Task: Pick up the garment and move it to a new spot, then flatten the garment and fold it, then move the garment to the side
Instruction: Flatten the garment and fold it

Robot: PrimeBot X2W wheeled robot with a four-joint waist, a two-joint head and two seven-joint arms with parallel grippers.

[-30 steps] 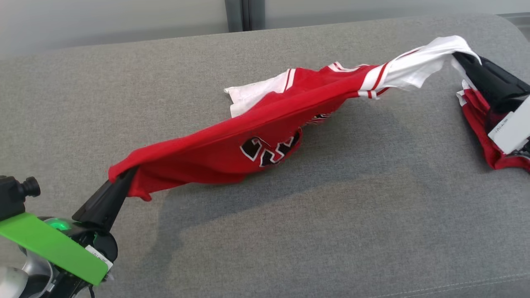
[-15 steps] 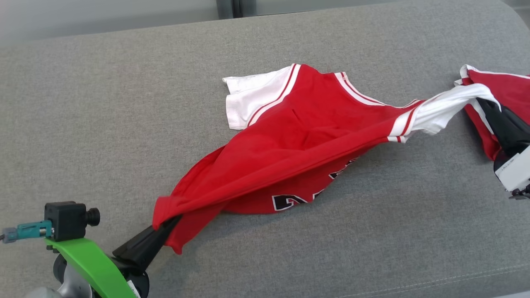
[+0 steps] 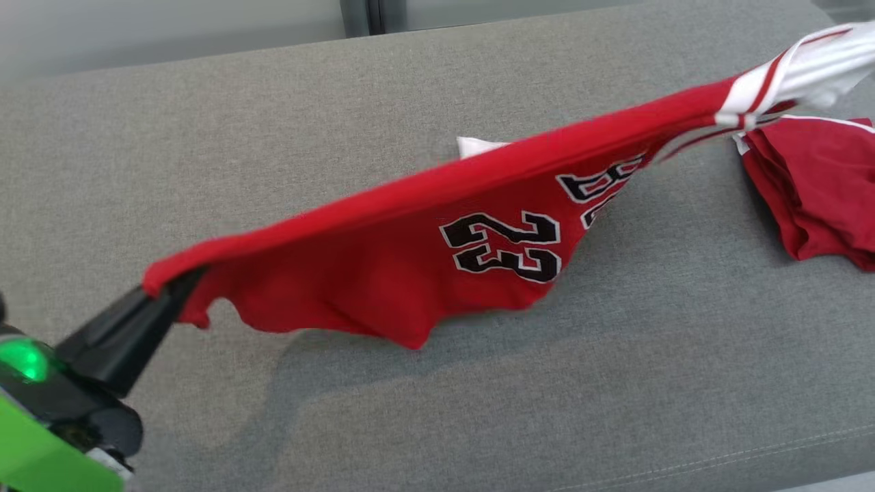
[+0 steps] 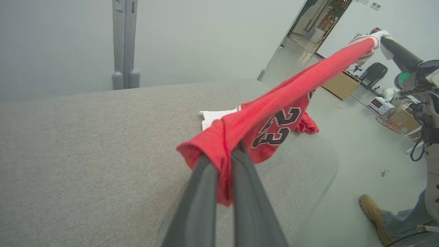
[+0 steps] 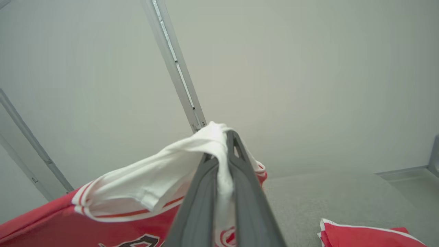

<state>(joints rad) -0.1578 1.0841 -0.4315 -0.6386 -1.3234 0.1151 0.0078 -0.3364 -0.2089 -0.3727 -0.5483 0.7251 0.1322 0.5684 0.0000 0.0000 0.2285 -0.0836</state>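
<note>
At the lower left, my left fingers (image 3: 126, 331) are clenched on a bunched corner of the hem of the garment (image 3: 410, 239), a red jersey with a black 23. In the left wrist view the cloth is pinched right between them. From there the jersey runs up and to the right as a taut ridge, lifted off the grey cushion (image 3: 342, 89), with its body hanging below like a flag. At the far end, the right wrist view shows my right fingers (image 5: 200, 199) clamped on the white sleeve (image 5: 154, 178).

I judge the pick-up done and the carry to a new spot under way. It is not laid down or flattened, no fold is made, and the move to the side remains.

A few things I can't read:
- **Lower edge:** it hangs close over its shadow, and I cannot tell whether it brushes the cushion.
- **Other sleeve:** just a scrap of white (image 3: 478, 145) peeks above the ridge, so how that sleeve lies is hidden.
- **Chest lettering:** it is creased and unreadable.
- **Gripped sleeve:** it runs off the right edge of the head view.

Further right a second red garment (image 3: 813, 198) lies folded on the cushion, cut by the frame and close under the raised sleeve. A person's boot (image 4: 372, 212) stands on the floor beyond the cushion's end.
</note>
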